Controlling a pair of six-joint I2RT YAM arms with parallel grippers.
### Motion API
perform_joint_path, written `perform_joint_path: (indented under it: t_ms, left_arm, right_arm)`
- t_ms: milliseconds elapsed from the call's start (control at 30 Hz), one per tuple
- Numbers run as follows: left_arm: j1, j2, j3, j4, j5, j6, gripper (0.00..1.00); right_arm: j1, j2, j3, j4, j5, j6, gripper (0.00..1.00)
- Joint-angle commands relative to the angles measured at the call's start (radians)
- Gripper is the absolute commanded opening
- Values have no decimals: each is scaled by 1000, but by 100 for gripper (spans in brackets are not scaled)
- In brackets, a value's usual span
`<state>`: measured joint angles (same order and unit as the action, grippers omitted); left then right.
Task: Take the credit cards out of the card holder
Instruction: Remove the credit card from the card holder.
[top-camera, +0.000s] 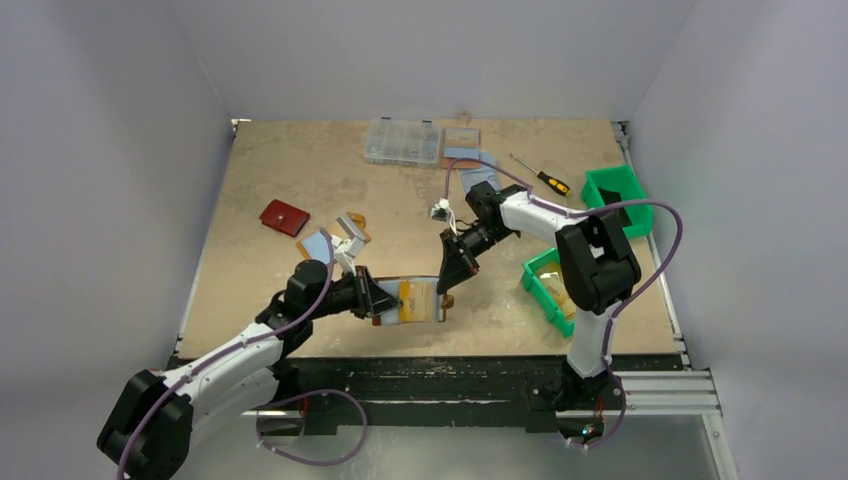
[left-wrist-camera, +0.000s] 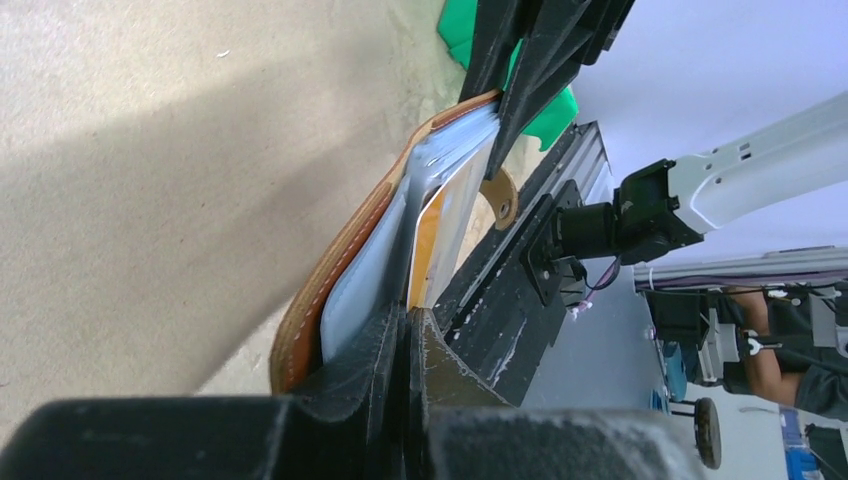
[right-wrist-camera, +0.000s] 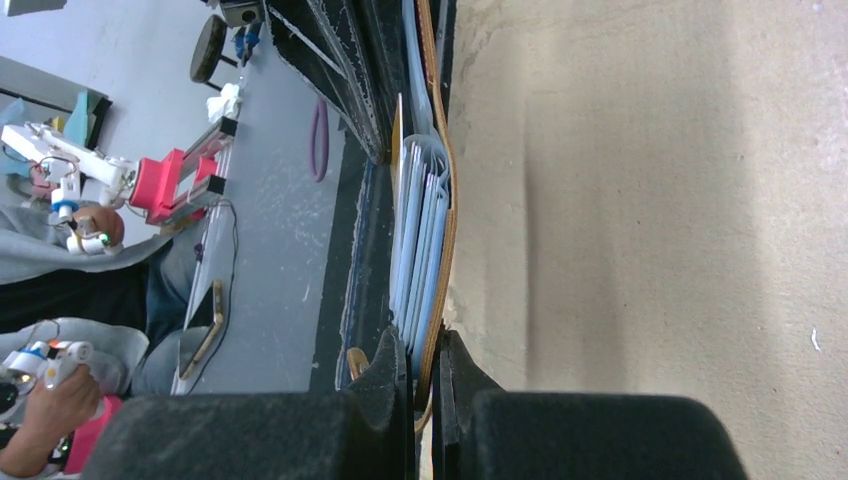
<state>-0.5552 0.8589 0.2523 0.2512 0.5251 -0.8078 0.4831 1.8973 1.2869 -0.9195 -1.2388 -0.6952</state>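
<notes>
Card holder (top-camera: 420, 300) open, held between both arms over near part of counter (top-camera: 300, 170). Left fingers (left-wrist-camera: 385, 350) clenched on one end (gold-orange credit card (left-wrist-camera: 425, 235) sits there among pale sleeves). Right fingers (right-wrist-camera: 388, 368) clenched on brown cover at other end.

Open card holder (left-wrist-camera: 345, 255), orange card (left-wrist-camera: 427, 240) inside

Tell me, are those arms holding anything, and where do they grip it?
Both hold the open brown card holder: the left gripper pinches its left end, the right gripper its right end, near the snap tab.
</notes>
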Motion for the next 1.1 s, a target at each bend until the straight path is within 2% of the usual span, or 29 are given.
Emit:
perform_joint_path:
  t_ms: [0,67,300,800,900,1067]
  left_arm:
    - [9,34,-47,158,-8,-66,0]
    - [10,46,-53,165,-16,-57,0]
    - [11,25,-37,-2,-114,7,0]
    - [15,1,-25,-99,-193,36,0]
    - [14,-38,-7,-123,-201,41,0]
    - [14,-85,-1,-100,-174,46,0]
  right_arm:
    - [-4,22,35,18,30,0,0]
    - [-4,31,36,19,42,0,0]
    - [-7,72,42,31,94,16,0]
    - [-21,162,65,24,147,37,0]
    - [-24,162,61,44,172,65,7]
    - [-31,143,59,77,221,109,26]
